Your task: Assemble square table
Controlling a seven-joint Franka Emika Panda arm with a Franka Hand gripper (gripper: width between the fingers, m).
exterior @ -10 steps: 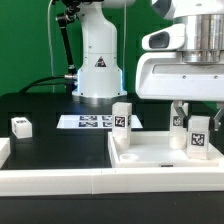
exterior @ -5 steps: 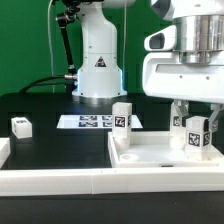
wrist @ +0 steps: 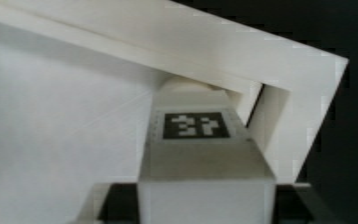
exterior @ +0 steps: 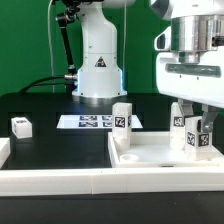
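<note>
The square tabletop (exterior: 165,155) is recorded lying flat on the desk (exterior: 50,135), rim upward, at the exterior view's right. One leg (exterior: 122,120) is seen standing upright at the tabletop's far corner nearest the marker board (exterior: 88,122). A second leg (exterior: 197,135) stands at the tabletop's near right corner, with the tool (exterior: 193,122) set about its top. A third leg (exterior: 21,126) lies loose on the desk, well apart from the tabletop, left of the marker board in the exterior view.

Compared with a second ago, the gripper is noted to have turned in place, and the tagged face of the second leg has turned slightly. This is judged consistent with the leg being screwed into its corner.

In the wrist view the leg (wrist: 202,150) is seen between the fingers, against the tabletop's rim (wrist: 274,110). The tool is judged clamped on this leg, though contact is not plainly visible.
</note>
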